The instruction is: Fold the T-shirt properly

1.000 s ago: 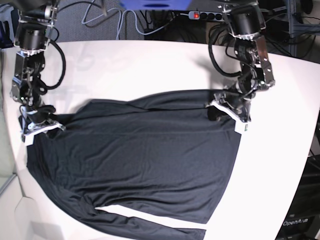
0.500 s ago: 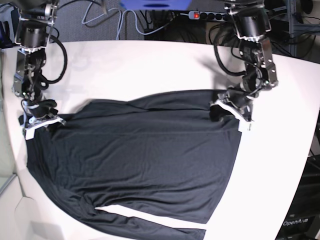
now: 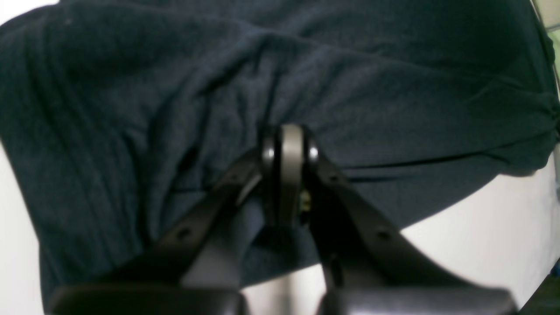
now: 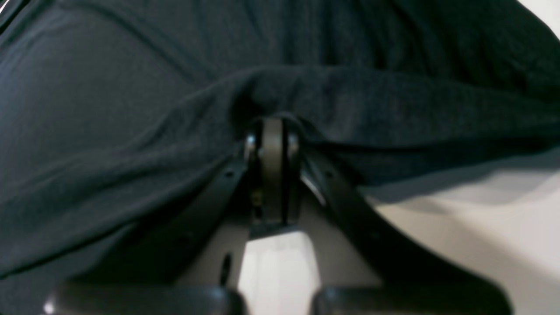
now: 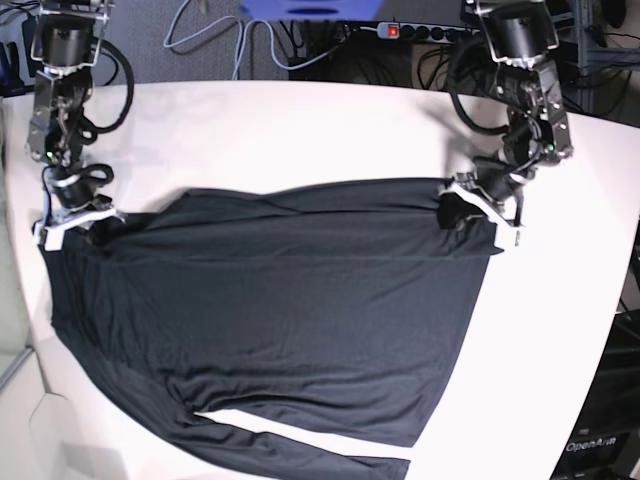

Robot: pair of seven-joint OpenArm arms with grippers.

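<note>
Both arms have drawn outward and back, stretching the T-shirt flat on the table; left end effector and right end effector each clenched on its far edge, no fold yet made.

- The T-shirt lies spread on the table, covering its middle and near part.
- The left gripper sits at the shirt's far corner on the base view's right.
- The right gripper sits at the shirt's far corner on that view's left.
- A sleeve, it seems, trails along the shirt's near edge.
- A power strip lies beyond the shirt, behind the table.
</note>
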